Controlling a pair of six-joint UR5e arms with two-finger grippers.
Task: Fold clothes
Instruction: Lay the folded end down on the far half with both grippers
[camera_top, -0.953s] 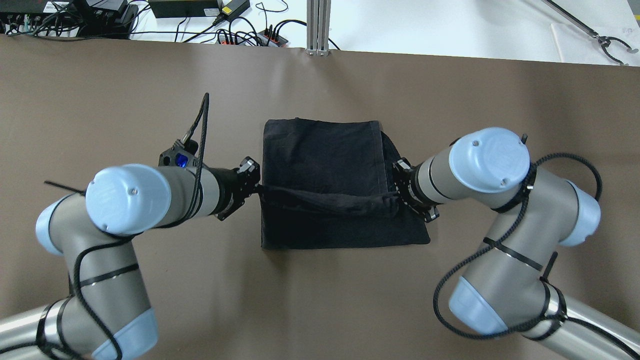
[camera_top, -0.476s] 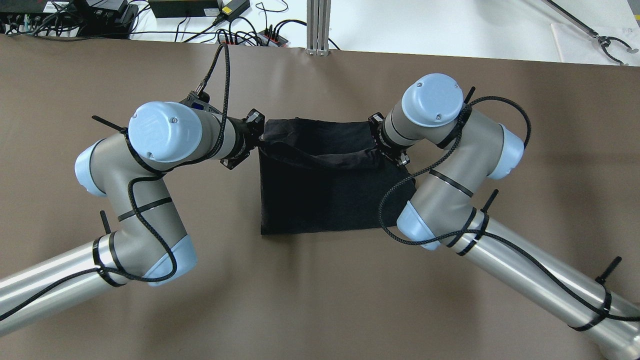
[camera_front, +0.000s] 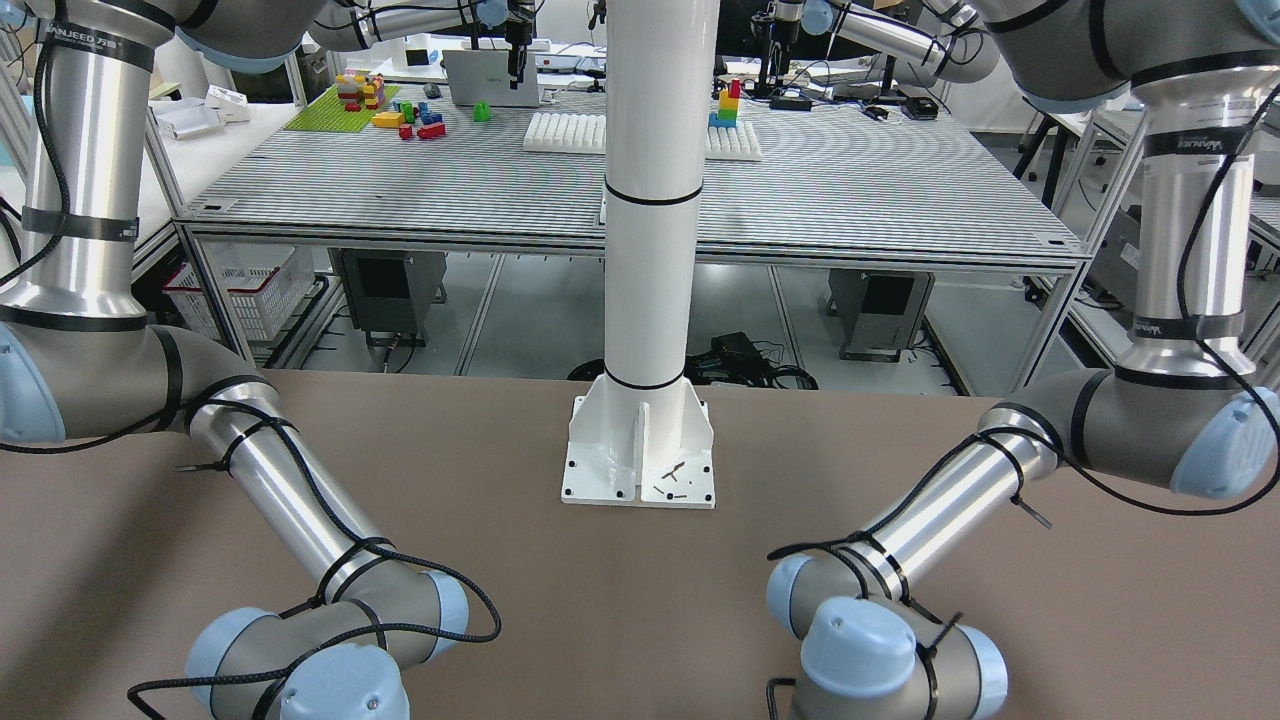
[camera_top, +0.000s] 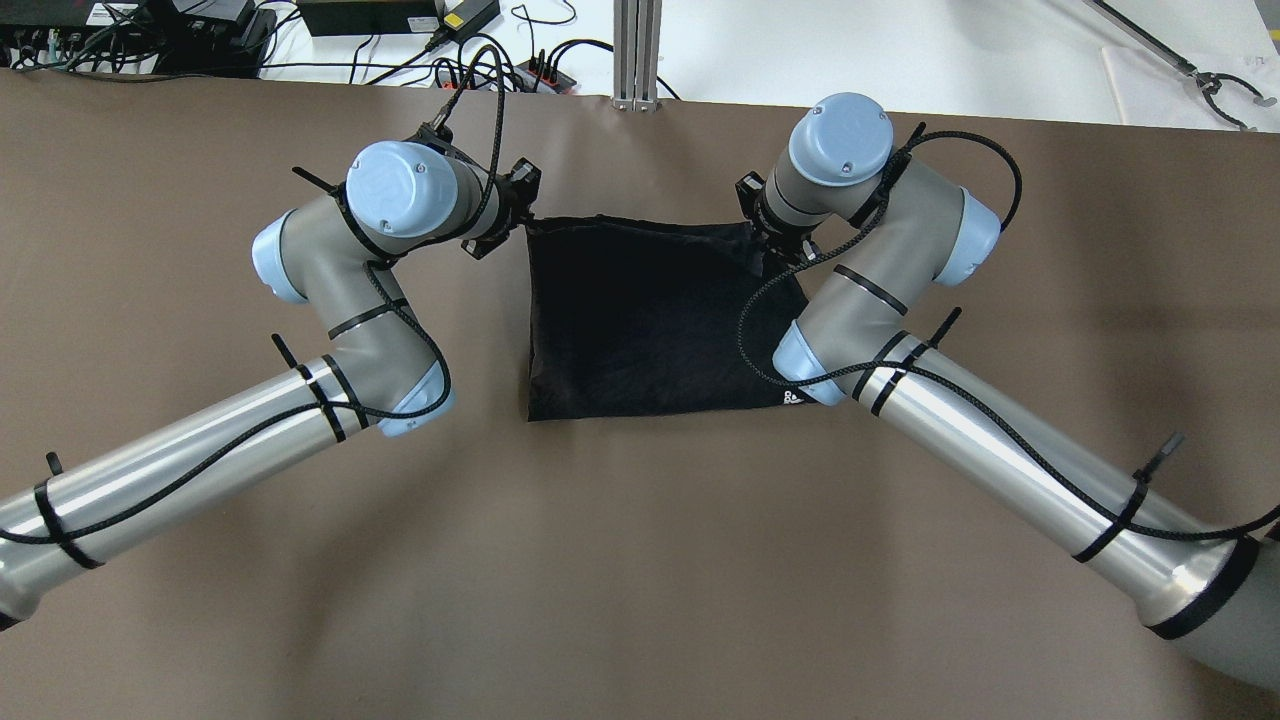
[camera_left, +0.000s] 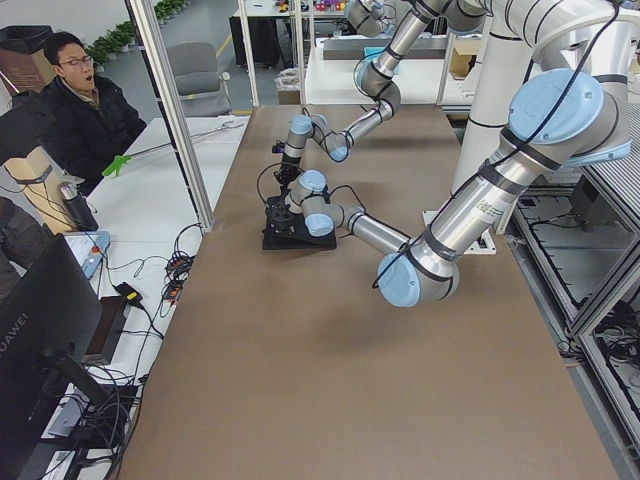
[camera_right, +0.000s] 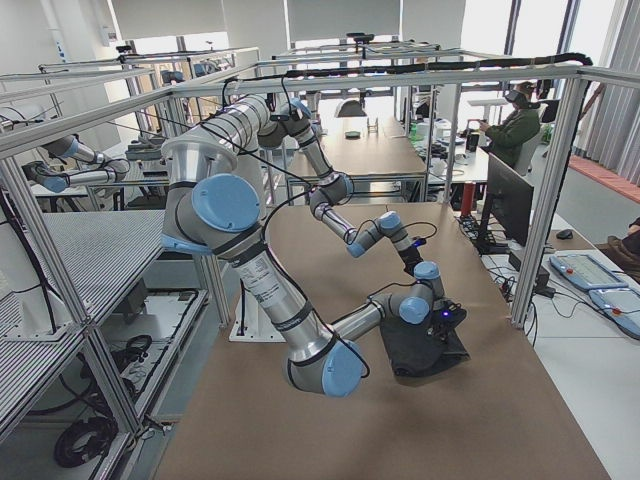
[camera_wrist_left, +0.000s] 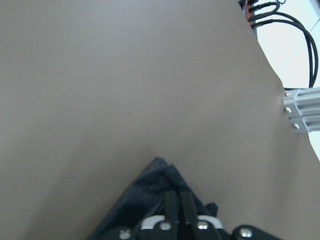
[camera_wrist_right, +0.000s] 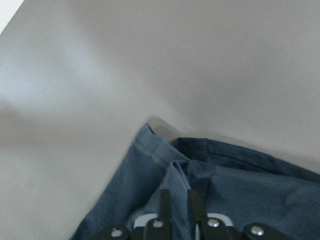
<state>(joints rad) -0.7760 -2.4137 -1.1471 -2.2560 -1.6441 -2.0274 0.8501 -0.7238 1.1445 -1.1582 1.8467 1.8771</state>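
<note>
The clothes (camera_top: 650, 320) are one black cloth lying folded on the brown table, its far edge stretched between my two grippers. My left gripper (camera_top: 522, 213) is shut on the far left corner, and in the left wrist view the closed fingers (camera_wrist_left: 171, 206) pinch the dark fabric (camera_wrist_left: 150, 190). My right gripper (camera_top: 762, 242) is shut on the far right corner, where bunched fabric (camera_wrist_right: 165, 165) sits between its fingers (camera_wrist_right: 164, 206). The cloth (camera_left: 290, 238) also shows in the exterior left view and in the exterior right view (camera_right: 428, 350). It is out of the front-facing view.
An aluminium post (camera_top: 637, 55) and a tangle of cables with a power strip (camera_top: 500, 70) stand just beyond the table's far edge. The white pole's base plate (camera_front: 640, 460) is bolted to the table by the robot. A seated person (camera_left: 75, 110) is off to the side.
Both grippers have carried the cloth's near edge away from the robot and over to the far edge, folding it in half. The arms have stretched forward.
</note>
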